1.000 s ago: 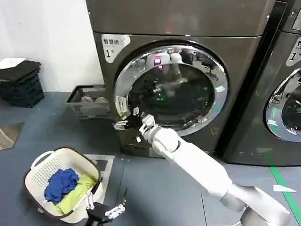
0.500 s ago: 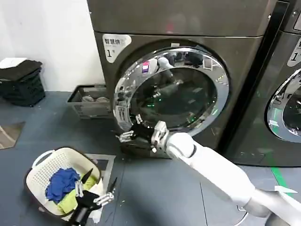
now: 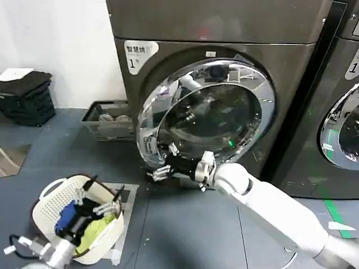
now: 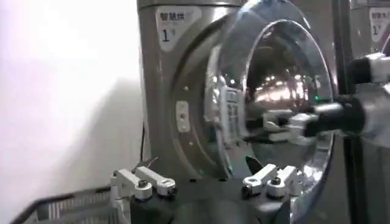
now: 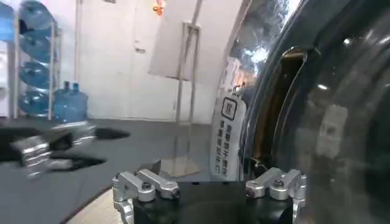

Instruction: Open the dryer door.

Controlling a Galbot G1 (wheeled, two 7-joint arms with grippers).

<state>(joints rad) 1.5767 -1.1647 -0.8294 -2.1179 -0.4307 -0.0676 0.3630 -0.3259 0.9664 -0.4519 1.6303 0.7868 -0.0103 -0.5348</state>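
While the dryer door (image 3: pixel 207 115) is swung partly ajar at frame centre, its lower-left rim is met by the right gripper (image 3: pixel 162 166), fingers spread. The left gripper (image 3: pixel 95 197), lower left over the laundry basket (image 3: pixel 47 210), is held open and empty.

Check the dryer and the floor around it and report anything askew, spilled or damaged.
Nothing stands out. The dryer door stands ajar at its left edge, with the right gripper at its lower-left rim, as the task intends. The laundry basket sits upright, clothes inside, the left gripper above it.
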